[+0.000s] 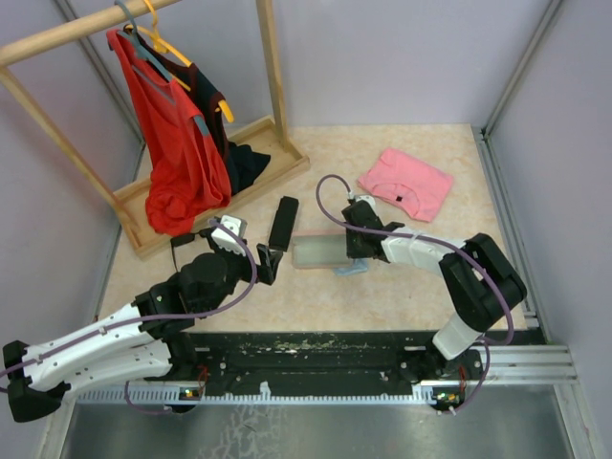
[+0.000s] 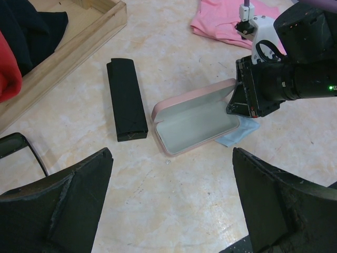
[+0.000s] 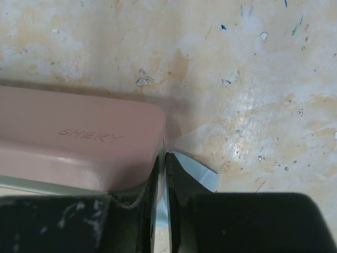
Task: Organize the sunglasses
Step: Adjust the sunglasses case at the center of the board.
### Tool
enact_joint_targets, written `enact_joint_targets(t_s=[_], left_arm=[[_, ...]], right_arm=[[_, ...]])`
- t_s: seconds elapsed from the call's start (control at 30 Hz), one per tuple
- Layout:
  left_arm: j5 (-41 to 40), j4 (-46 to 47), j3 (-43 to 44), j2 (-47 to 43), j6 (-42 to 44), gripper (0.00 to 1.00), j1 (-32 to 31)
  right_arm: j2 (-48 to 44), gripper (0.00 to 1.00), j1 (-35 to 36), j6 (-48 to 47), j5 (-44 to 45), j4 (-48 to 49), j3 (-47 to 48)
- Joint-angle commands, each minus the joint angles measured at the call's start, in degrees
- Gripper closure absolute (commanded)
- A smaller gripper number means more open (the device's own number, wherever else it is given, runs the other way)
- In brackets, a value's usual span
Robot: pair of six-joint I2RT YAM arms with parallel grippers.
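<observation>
- Landmark: pink oblong hard case (image 1: 316, 251), lying open w/ pale grey lining, lid raised on its far side. It sits on the beige marbled surface (image 1: 392, 292).
- Black matte oblong case (image 1: 283, 222): shut, just L of the pink case and not touching it, long axis angled toward the far side.
- Black-framed sunglasses (image 2: 16, 139): only a thin dark rim shows, at the L edge of the left wrist view. They lie on the surface well L of the pink case, past the black case. The rest is cut off, so can't tell if folded.
- Light-blue cloth (image 2: 243, 133): flat on the surface at the pink case's R end, one edge tucked under the case's near-R corner.
- Right jaws: low at the pink case's R end, right beside the lid corner. Almost pressed together w/ only a slit left; a pale strip sits in that slit, so they're pinching the pink case's edge.
- Left jaws: spread wide w/ nothing btwn them, hanging above the surface on the pink case's near-L side and facing the case.
- Right arm (image 1: 421, 249) reaches in from the pink case's R, left arm (image 1: 115, 344) from its near L.
- Pink folded T-shirt (image 1: 406, 184): beyond the pink case to the far R, well apart.
- Wooden clothes rack (image 1: 273, 72): far L of the pink case. A red garment (image 1: 182, 163) hangs on it and a dark garment (image 1: 247, 164) is heaped on its base.
</observation>
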Motion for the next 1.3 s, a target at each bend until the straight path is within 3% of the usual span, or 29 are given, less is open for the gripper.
enact_joint_targets(t_s=[0.0, 0.1, 0.6, 1.0, 1.17, 1.27], left_arm=[[-0.16, -0.25, 0.66, -0.34, -0.34, 0.00, -0.05], [-0.20, -0.17, 0.56, -0.30, -0.32, 0.00, -0.06], [-0.73, -0.94, 1.18, 0.10, -0.23, 0.00, -0.06], [-1.25, -1.06, 1.13, 0.53, -1.23, 0.00, -0.06], [-1.49, -1.04, 0.89, 0.71, -2.36, 0.00, -0.06], [-1.66, -1.44, 0.98, 1.30, -3.63, 0.00, -0.06]], right_arm=[[0.43, 0.94, 0.93, -1.19, 0.94, 2.43, 1.65], [-0.49, 1.00, 1.08, -1.23, 1.18, 3.38, 1.40], [2.07, 1.00, -3.46, -3.11, 1.69, 12.71, 4.90], [8.49, 1.00, -5.29, -6.42, 2.24, 13.79, 7.98], [6.89, 0.59, -5.60, -6.72, 2.19, 14.14, 6.87], [3.82, 0.50, -5.69, -6.58, 2.36, 14.02, 5.54]])
